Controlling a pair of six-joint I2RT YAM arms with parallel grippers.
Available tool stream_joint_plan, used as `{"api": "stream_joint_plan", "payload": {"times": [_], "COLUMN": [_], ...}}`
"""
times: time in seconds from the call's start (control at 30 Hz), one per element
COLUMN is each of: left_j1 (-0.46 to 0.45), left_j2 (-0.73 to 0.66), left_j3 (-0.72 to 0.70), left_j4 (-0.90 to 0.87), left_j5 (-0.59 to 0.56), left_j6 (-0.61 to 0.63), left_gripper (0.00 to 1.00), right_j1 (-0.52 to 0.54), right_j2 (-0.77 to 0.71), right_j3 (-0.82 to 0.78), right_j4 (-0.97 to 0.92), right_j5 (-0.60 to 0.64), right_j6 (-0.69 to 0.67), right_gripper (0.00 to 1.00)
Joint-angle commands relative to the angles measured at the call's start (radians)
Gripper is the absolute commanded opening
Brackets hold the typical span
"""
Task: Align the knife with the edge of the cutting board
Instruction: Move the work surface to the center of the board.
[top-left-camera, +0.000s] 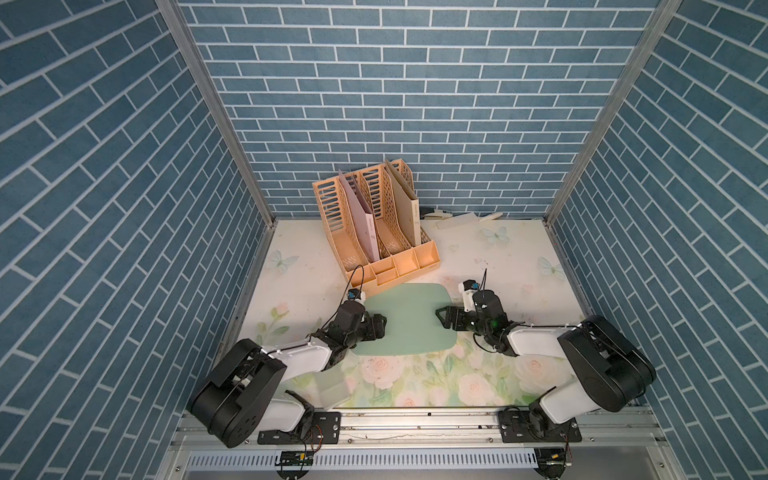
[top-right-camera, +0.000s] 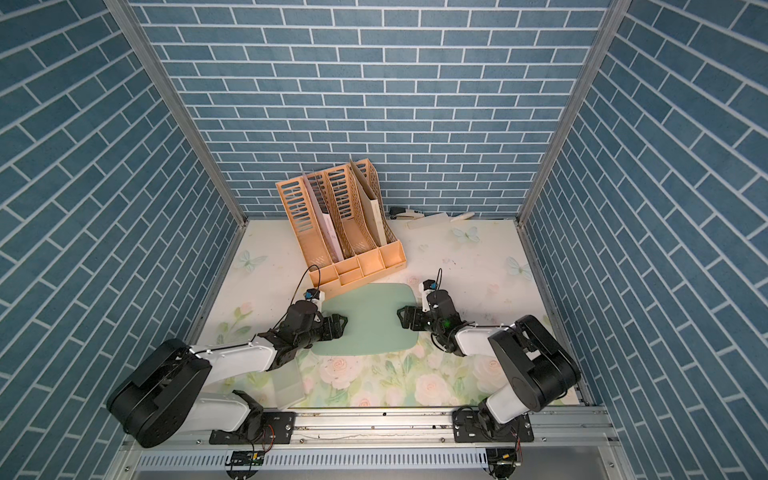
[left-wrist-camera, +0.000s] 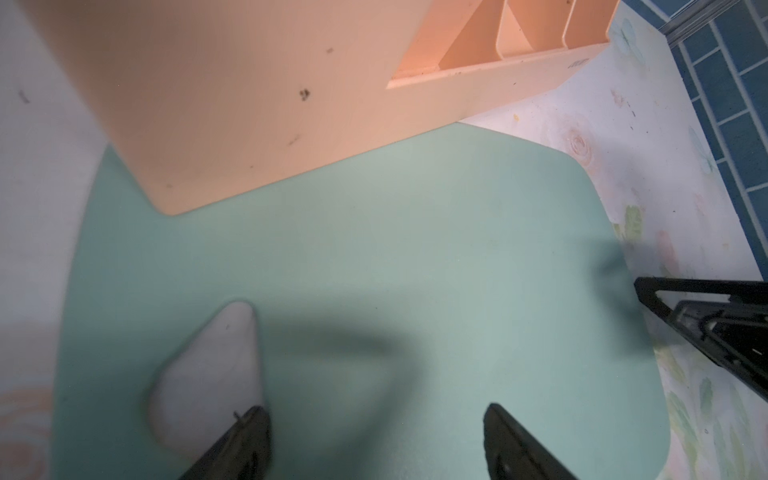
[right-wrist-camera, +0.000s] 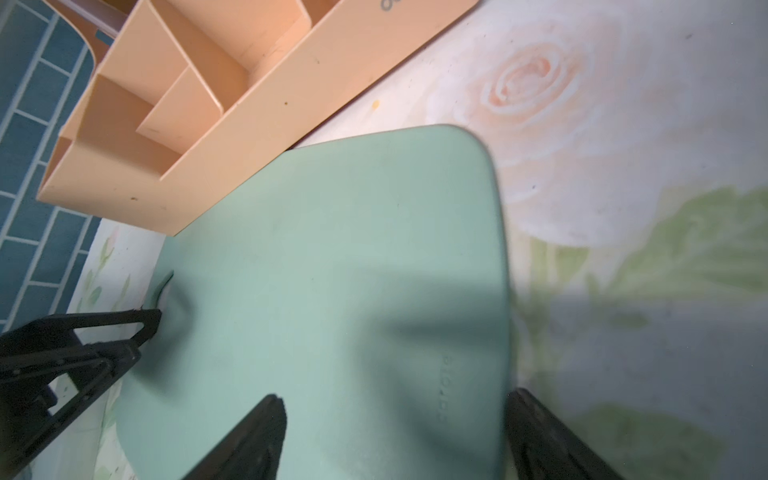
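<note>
The pale mint-green cutting board (top-left-camera: 409, 320) (top-right-camera: 370, 320) lies flat mid-table, one corner touching the orange rack. The cream-white knife (top-left-camera: 455, 220) (top-right-camera: 428, 219) lies far off by the back wall, right of the rack. My left gripper (top-left-camera: 380, 326) (top-right-camera: 340, 324) hovers open over the board's left end. In its wrist view its fingers stand wide apart (left-wrist-camera: 374, 415) over the board (left-wrist-camera: 415, 270), one by the white triangular hole (left-wrist-camera: 208, 374). My right gripper (top-left-camera: 442, 316) (top-right-camera: 403, 316) is open (right-wrist-camera: 395, 399) and straddles the right edge of the board (right-wrist-camera: 332, 270). Neither gripper holds anything.
An orange file rack (top-left-camera: 374, 228) with folders stands behind the board. A translucent box (top-left-camera: 332, 386) sits near the front edge by the left arm. A stapler (top-left-camera: 432, 214) lies by the back wall. The tablecloth has a flower print.
</note>
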Motion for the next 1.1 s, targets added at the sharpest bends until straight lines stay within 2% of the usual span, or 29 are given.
{"api": "stream_joint_plan", "payload": {"times": [0.0, 0.17, 0.37, 0.57, 0.8, 1.07], "left_j1": [-0.074, -0.204, -0.319, -0.335, -0.335, -0.335], "left_j2": [0.014, 0.043, 0.105, 0.092, -0.010, 0.006], "left_j3": [-0.063, -0.016, 0.072, 0.064, 0.033, 0.052], "left_j4": [-0.086, -0.043, -0.061, -0.075, -0.155, -0.181], "left_j5": [0.096, 0.086, 0.023, 0.014, -0.059, -0.096], "left_j6": [-0.081, -0.133, -0.169, -0.178, -0.178, -0.174], "left_gripper": [0.83, 0.83, 0.83, 0.82, 0.85, 0.89], "right_j1": [0.035, 0.035, 0.020, -0.002, 0.000, 0.008], "right_j2": [-0.028, -0.147, -0.176, -0.187, -0.179, -0.186], "right_j3": [-0.079, -0.056, -0.088, -0.089, -0.101, -0.128], "right_j4": [-0.206, -0.321, -0.375, -0.374, -0.356, -0.337], "right_j5": [-0.100, -0.065, -0.035, -0.051, -0.110, -0.128], "right_j6": [0.138, 0.105, 0.100, 0.100, 0.132, 0.166], "right_gripper": [0.86, 0.87, 0.87, 0.87, 0.86, 0.85]}}
